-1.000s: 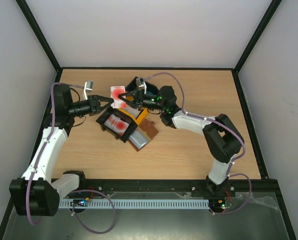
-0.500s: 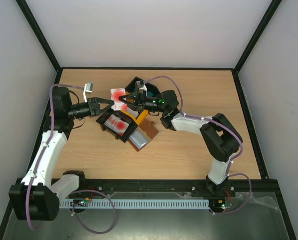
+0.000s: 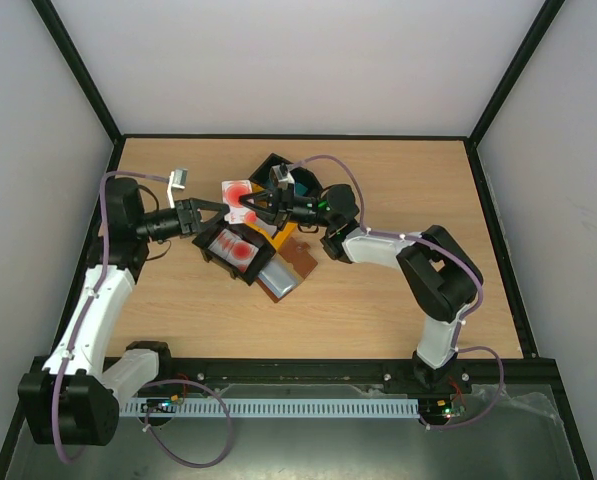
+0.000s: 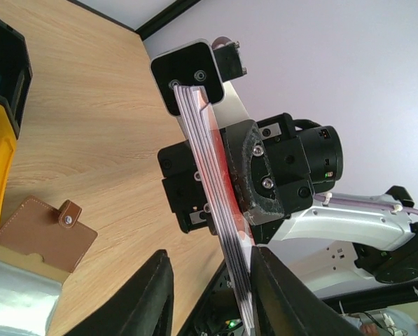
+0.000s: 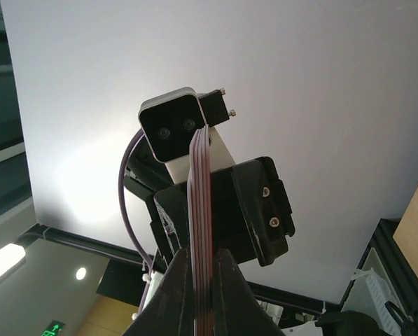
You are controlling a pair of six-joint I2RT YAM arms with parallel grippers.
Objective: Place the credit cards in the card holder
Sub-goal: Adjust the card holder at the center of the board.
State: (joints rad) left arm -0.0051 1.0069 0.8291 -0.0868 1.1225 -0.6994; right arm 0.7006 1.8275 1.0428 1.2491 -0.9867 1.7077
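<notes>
A stack of several credit cards (image 3: 238,193), white with red markings, hangs in the air between my two grippers. My right gripper (image 3: 257,207) is shut on it; in the right wrist view the stack (image 5: 199,189) stands edge-on, pinched between both fingers (image 5: 177,294). My left gripper (image 3: 219,210) is open around the far end of the stack (image 4: 212,182), which lies against one finger (image 4: 275,294), with a clear gap to the other. The brown card holder (image 3: 296,262) lies on the table below, snap tab showing (image 4: 44,234).
A black bin (image 3: 210,252) holding more red-marked cards sits under the grippers, beside a yellow bin (image 3: 281,228) and another black bin (image 3: 276,168). A grey-silver piece (image 3: 274,276) lies against the holder. Bare wood extends right and toward the front.
My left gripper's jaws have spread and loosened off the stack. The right gripper has shifted slightly back toward its base, still clamped on the cards.
</notes>
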